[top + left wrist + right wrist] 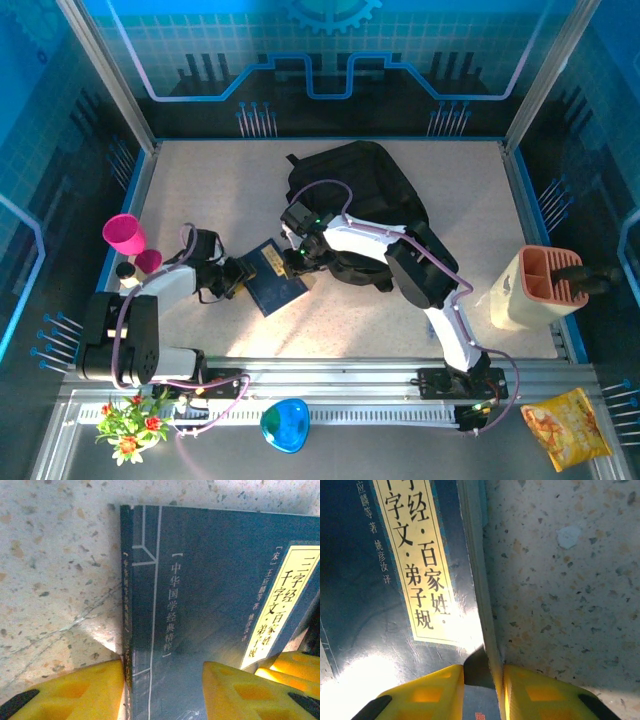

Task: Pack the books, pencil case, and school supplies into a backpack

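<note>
A navy blue book with a gold label lies on the speckled table, in front of the black backpack. My left gripper is at the book's spine end. In the left wrist view its jaws stand apart: one yellow finger touches the spine from the table side, the other is over the cover. My right gripper is at the opposite edge. In the right wrist view it has narrowed onto the book's page edge, one finger on the cover and one against the pages.
Two pink cups stand at the table's left edge. A beige holder with an orange insert stands at the right edge. A snack bag, a blue object and artificial flowers lie on the near rail.
</note>
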`<action>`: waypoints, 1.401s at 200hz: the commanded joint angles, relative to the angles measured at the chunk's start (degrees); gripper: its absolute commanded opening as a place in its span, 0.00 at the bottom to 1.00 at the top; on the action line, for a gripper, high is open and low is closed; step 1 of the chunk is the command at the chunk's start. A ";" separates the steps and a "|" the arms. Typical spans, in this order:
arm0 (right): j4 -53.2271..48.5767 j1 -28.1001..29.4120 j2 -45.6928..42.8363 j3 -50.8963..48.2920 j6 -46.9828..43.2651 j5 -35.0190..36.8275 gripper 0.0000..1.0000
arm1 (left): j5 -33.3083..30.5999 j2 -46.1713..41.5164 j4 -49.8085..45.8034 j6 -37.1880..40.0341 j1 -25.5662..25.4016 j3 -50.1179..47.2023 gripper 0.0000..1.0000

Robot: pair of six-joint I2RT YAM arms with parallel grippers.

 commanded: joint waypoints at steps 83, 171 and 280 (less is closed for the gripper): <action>-0.28 -1.56 1.55 -1.40 2.20 1.07 0.25 | 16.07 -6.93 9.22 1.94 -0.96 -2.59 0.38; 4.34 -2.45 -3.44 -4.47 2.75 -1.72 0.26 | 14.68 -2.98 14.04 -1.38 -1.58 -2.59 0.21; 28.16 -12.18 -32.78 -26.74 22.62 -8.92 0.80 | 4.17 -20.74 10.25 -9.95 -0.34 4.69 0.08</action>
